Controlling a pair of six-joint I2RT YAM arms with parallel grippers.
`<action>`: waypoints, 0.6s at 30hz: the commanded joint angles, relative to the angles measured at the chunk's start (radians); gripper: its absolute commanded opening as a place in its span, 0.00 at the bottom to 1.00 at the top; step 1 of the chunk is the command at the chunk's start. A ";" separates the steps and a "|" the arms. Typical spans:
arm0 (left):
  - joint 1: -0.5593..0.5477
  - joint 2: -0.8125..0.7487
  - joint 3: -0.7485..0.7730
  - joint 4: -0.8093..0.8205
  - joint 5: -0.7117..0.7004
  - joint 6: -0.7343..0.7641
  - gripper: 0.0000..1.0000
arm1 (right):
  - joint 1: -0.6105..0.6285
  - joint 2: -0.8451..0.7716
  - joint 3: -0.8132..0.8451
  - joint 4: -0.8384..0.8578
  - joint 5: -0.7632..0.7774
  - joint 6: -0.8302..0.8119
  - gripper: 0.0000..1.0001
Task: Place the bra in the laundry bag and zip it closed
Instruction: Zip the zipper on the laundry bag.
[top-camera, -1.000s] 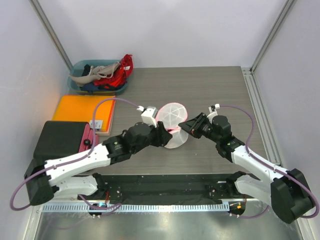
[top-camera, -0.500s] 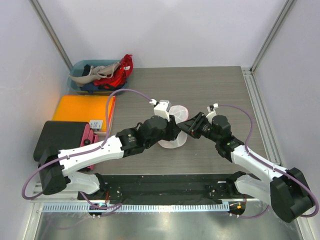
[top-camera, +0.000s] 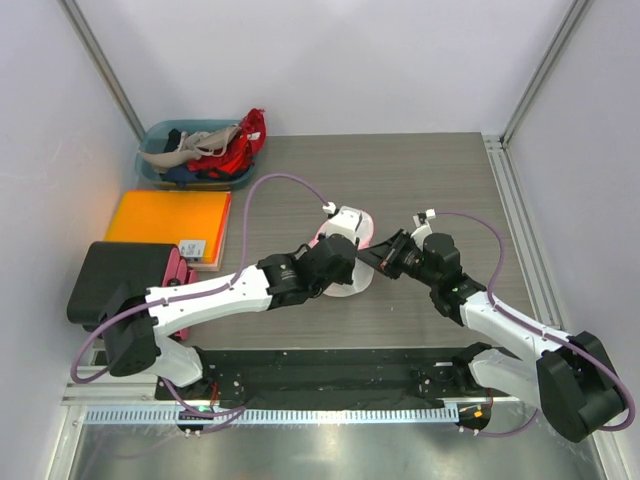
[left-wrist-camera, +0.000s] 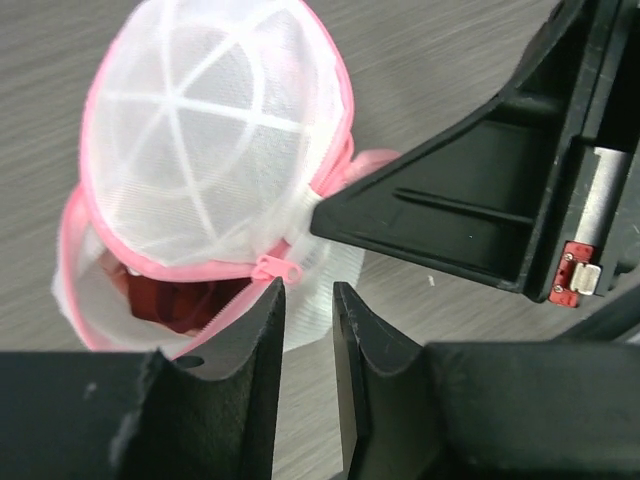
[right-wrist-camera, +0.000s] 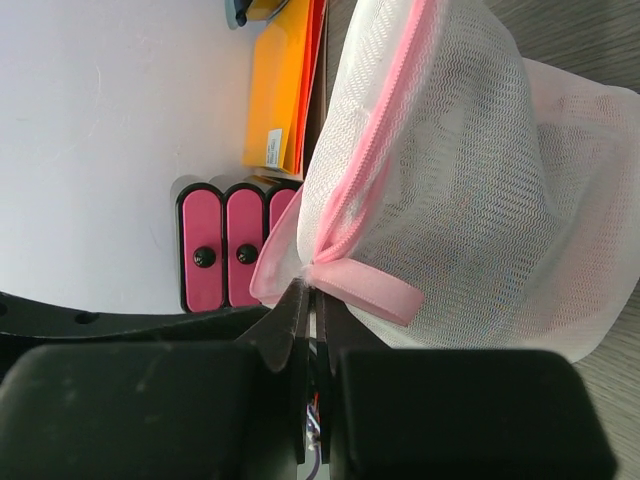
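Observation:
The laundry bag (top-camera: 345, 290) lies mid-table, a white mesh pouch with pink zip trim. In the left wrist view the laundry bag (left-wrist-camera: 215, 130) gapes at its lower edge, and the red bra (left-wrist-camera: 185, 300) shows inside. The pink zip pull (left-wrist-camera: 277, 268) sits at the tip of one finger. My left gripper (left-wrist-camera: 308, 290) is narrowly open just below the pull, with nothing between the jaws; in the top view it (top-camera: 350, 264) covers the bag. My right gripper (right-wrist-camera: 312, 295) is shut on the bag's edge by a pink ribbon loop (right-wrist-camera: 370, 290), at the bag's right side (top-camera: 366, 258).
A teal bin of clothes (top-camera: 195, 155) stands at the back left. An orange board (top-camera: 170, 220) and a black box with pink parts (top-camera: 130, 280) lie along the left side. The two grippers are almost touching over the bag.
My left arm has swung right and forward over the bag, up close to the right gripper. The bag's raised half has dropped lower. The right gripper has just closed on the bag's edge.

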 joint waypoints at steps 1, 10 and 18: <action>-0.003 0.026 0.075 -0.037 -0.081 0.047 0.27 | 0.005 -0.021 0.002 0.058 -0.009 -0.007 0.06; -0.003 0.054 0.085 -0.040 -0.094 0.056 0.27 | 0.005 -0.020 0.004 0.064 -0.017 -0.001 0.05; -0.001 0.077 0.091 -0.031 -0.092 0.065 0.26 | 0.005 -0.024 0.004 0.062 -0.018 0.004 0.04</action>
